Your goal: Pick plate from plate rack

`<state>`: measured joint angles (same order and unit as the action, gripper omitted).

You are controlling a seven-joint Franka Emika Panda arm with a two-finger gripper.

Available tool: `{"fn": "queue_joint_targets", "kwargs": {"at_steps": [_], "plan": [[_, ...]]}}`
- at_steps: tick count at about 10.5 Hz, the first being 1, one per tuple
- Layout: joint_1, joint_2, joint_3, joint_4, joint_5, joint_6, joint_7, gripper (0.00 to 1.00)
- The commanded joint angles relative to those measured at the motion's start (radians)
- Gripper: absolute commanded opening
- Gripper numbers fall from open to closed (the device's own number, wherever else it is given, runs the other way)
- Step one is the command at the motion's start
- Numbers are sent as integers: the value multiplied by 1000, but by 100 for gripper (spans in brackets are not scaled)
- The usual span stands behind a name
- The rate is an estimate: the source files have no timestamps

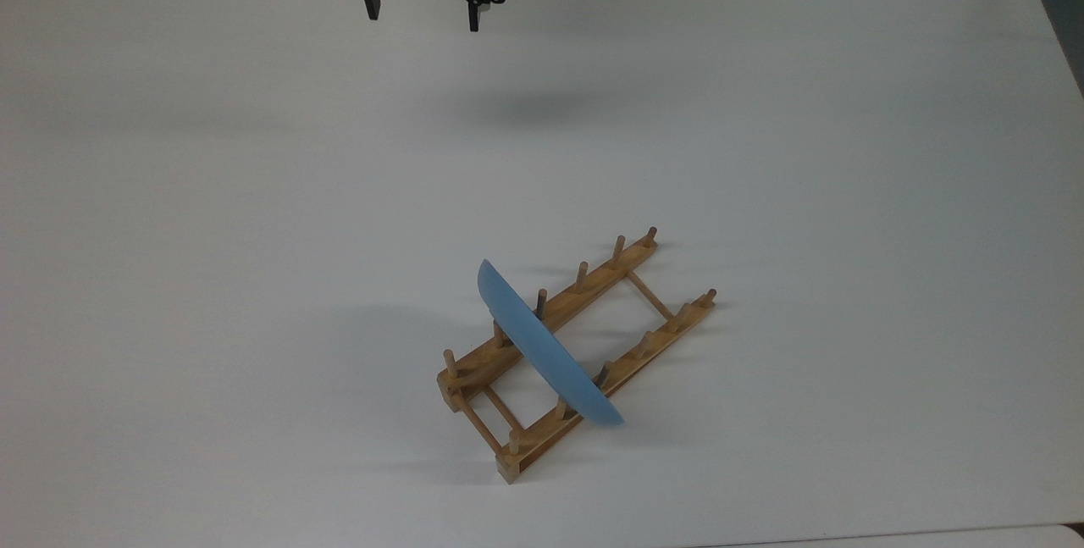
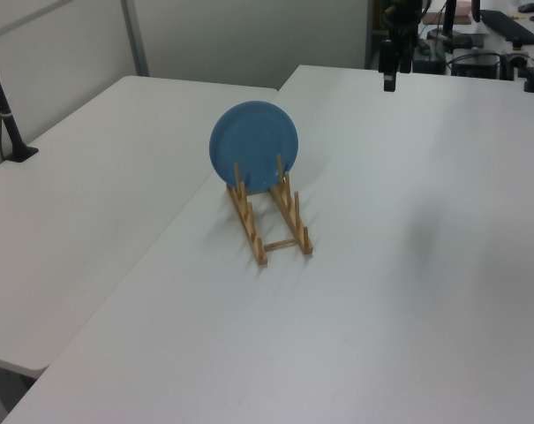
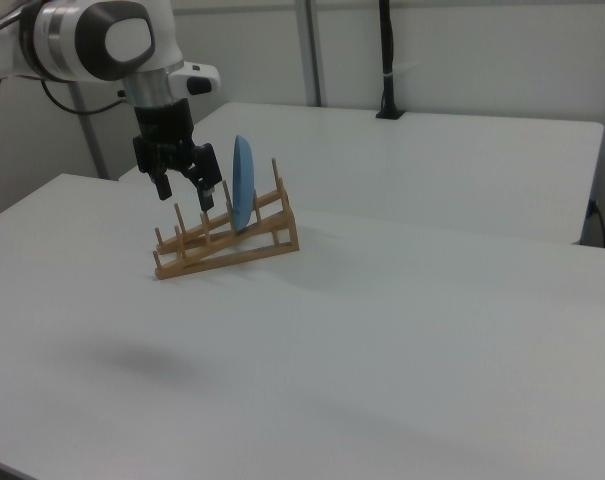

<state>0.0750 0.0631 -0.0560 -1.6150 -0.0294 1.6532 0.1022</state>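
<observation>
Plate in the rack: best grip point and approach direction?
Likely the top rim of the plate, approached from above. It stands on edge between the pegs of the plate rack, so only the upper rim is free, thin enough for the open gripper to straddle.

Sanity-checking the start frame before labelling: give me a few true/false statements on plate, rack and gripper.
1. The plate stands on edge in the plate rack. True.
2. The gripper is shut on the plate. False: it is open, holds nothing and hangs well away from the rack.
3. The rack holds two plates. False: there is one, light blue.
4. In the top view the plate sits nearer the rack's lower-left end than its upper-right end. True.
5. The rack stands on a white table. True.
</observation>
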Motion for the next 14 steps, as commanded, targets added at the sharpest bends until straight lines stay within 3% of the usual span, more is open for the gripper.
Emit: {"fn": "queue_joint_targets", "kwargs": {"at_steps": [1, 6, 8, 10, 12, 14], "plan": [[-1, -25, -7, -20, 25, -24, -25, 100], [0, -22, -5, -19, 25, -20, -25, 100], [8, 0, -4, 27, 29, 0, -19, 100], [26, 6, 8, 50, 45, 92, 19, 100], [92, 17, 7, 50, 7, 237, 149, 100], [147, 76, 7, 50, -106, 417, 280, 100]]}}
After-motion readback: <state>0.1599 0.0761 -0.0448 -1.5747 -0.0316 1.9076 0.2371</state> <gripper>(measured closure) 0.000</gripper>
